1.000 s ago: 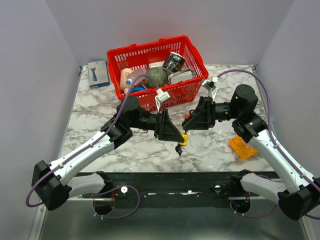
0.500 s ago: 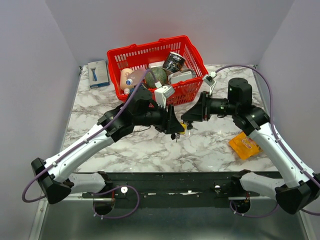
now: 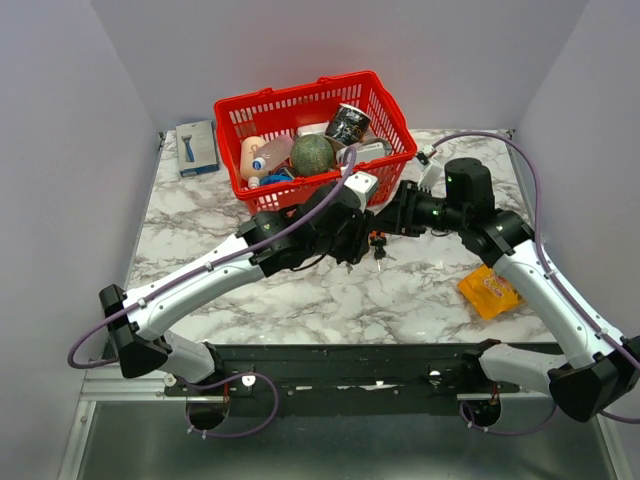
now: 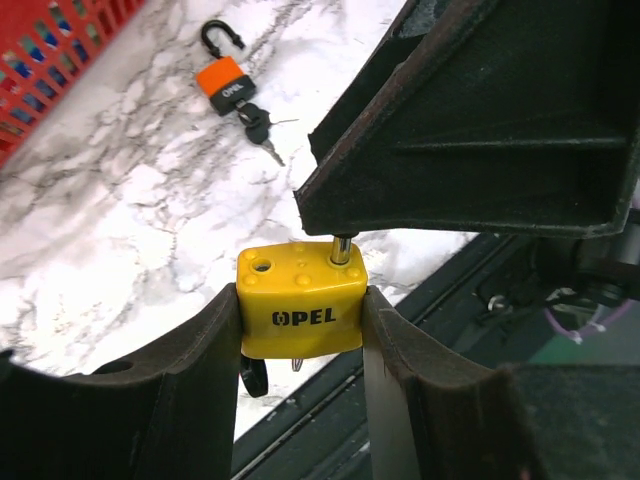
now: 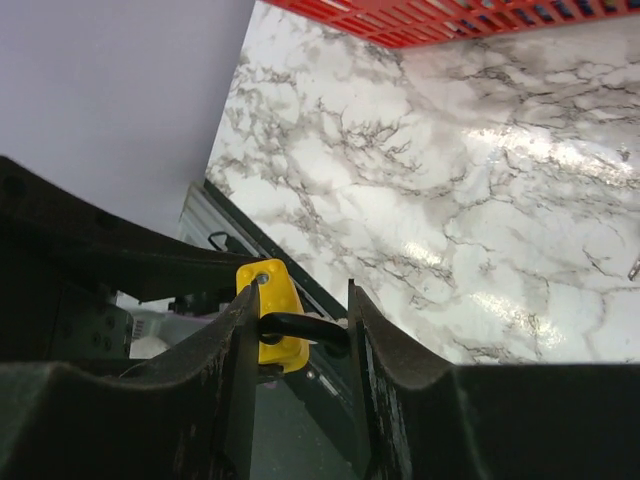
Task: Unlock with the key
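The left hand (image 4: 300, 345) is closed on the yellow padlock (image 4: 300, 298), its two dark fingers (image 4: 205, 390) pressing the sides of the body so that the printed face and the top with its open shackle hole are in plain view. The lock is held up in the air above the near edge of the marble table (image 3: 300, 300), between the two arms. From the right wrist, the right hand (image 5: 303, 318) is closed on the padlock's black shackle (image 5: 305, 330), which lies across the gap between its fingers with the yellow body just beside them. One shackle leg runs from the top of the body into the right hand. A dark key (image 4: 254, 378) shows just under the body, partly hidden by a finger; whether it sits in the keyhole cannot be told. Farther out on the table lies an orange padlock (image 4: 224, 78) with its own small keys (image 4: 262, 132) touching it. A red basket (image 3: 228, 140) of goods stands at the back, a blue-and-white box (image 3: 197, 147) to its left, and an orange packet (image 3: 487, 293) lies near the right arm.
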{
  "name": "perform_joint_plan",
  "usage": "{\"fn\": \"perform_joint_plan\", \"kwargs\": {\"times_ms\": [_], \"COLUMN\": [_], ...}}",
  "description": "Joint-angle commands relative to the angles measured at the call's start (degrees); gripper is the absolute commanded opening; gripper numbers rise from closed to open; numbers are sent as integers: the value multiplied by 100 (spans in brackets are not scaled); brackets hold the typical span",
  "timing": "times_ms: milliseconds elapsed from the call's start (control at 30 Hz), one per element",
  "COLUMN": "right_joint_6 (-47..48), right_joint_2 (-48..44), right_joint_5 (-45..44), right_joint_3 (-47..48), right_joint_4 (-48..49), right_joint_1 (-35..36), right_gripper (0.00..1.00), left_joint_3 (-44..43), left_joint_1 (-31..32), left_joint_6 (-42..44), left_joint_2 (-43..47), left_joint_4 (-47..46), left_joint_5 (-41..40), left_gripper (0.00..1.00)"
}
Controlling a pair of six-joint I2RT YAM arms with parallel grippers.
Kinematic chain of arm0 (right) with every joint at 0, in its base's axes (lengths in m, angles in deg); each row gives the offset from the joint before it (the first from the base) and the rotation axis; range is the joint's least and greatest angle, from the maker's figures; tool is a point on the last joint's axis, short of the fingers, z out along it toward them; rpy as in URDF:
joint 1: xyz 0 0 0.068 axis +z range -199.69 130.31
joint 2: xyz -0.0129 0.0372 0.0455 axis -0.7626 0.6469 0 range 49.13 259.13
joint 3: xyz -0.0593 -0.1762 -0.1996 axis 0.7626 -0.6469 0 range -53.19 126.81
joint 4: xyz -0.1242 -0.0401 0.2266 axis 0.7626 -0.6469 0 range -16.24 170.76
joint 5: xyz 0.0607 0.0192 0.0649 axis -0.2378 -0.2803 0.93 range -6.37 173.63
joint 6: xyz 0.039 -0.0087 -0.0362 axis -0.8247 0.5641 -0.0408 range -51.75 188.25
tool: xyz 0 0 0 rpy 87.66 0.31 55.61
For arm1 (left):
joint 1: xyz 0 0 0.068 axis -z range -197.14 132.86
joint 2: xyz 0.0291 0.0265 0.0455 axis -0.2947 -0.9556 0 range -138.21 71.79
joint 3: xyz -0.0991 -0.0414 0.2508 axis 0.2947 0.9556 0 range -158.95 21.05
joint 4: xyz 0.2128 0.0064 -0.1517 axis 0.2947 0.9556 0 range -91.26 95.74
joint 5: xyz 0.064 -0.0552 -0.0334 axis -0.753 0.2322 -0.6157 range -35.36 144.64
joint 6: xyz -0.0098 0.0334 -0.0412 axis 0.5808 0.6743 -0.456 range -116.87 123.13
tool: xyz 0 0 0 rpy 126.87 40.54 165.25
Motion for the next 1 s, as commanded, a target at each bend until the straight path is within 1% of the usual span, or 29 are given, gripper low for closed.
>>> {"fn": "perform_joint_plan", "kwargs": {"times_ms": [0, 67, 167, 433, 667, 800, 967], "right_joint_6": [-516, -586, -709, -1157, -1439, -1597, -1632], "right_joint_2": [-63, -45, -10, 95, 166, 104, 165], "right_joint_5": [-384, -446, -525, -789, -860, -965, -1053], "right_joint_3": [162, 171, 162, 162, 118, 92, 127], "right_joint_4": [-138, -138, -129, -155, -190, -296, -349], "right_joint_1": [57, 57, 57, 57, 57, 57, 57], "right_gripper": [24, 24, 24, 24, 24, 24, 27], "left_joint_3": [-566, -690, -840, -1411, -1578, -1623, -1482], "left_joint_1": [65, 127, 241, 610, 707, 742, 742], "left_joint_6": [235, 278, 454, 797, 955, 1000, 912], "left_joint_2": [-321, -445, -603, -1192, -1465, -1562, -1474], "left_joint_4": [162, 364, 417, 830, 883, 954, 681], "left_joint_5": [-1229, -1483, -1633, -2678, -3074, -3128, -2839], "left_gripper": [0, 0, 0, 0, 0, 0, 0]}}
